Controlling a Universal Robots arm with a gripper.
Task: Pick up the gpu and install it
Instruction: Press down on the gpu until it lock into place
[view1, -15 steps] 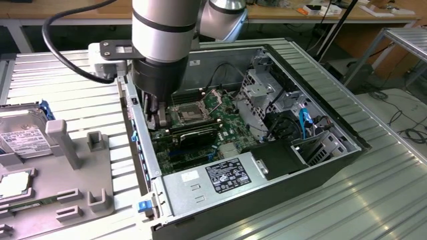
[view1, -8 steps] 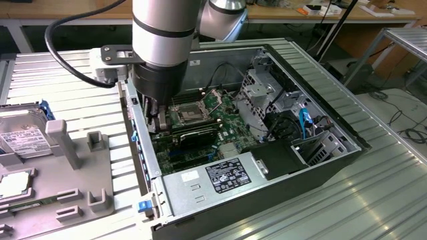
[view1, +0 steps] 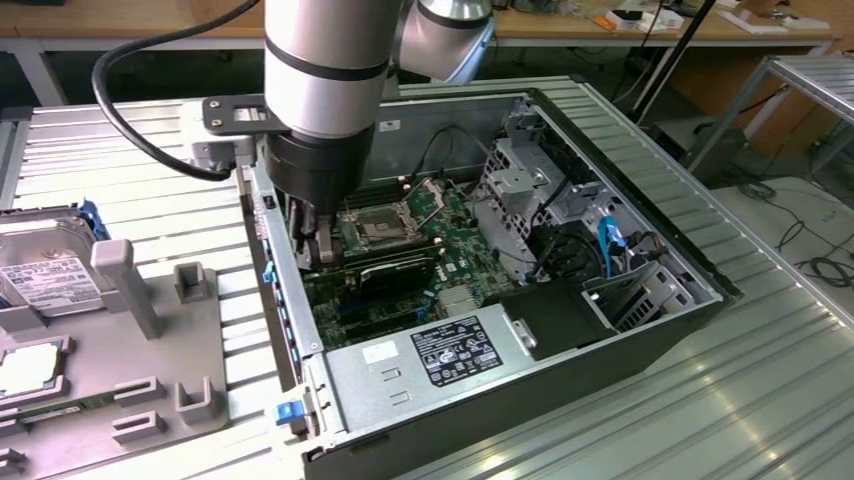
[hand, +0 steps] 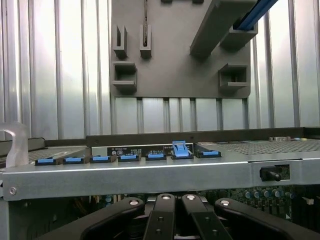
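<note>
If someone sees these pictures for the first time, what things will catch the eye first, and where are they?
The large silver robot arm stands out first, reaching down into the open computer case near its wall on the exterior view's left. Its gripper is shut, low over the motherboard, beside the black-faced gpu. Next is the grey parts holder outside the case, with a hard drive at its edge.

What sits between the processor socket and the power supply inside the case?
The gpu lies between the processor socket and the power supply, seen in the exterior view.

The gpu (view1: 387, 268), black-faced, sits level on the motherboard.
</note>
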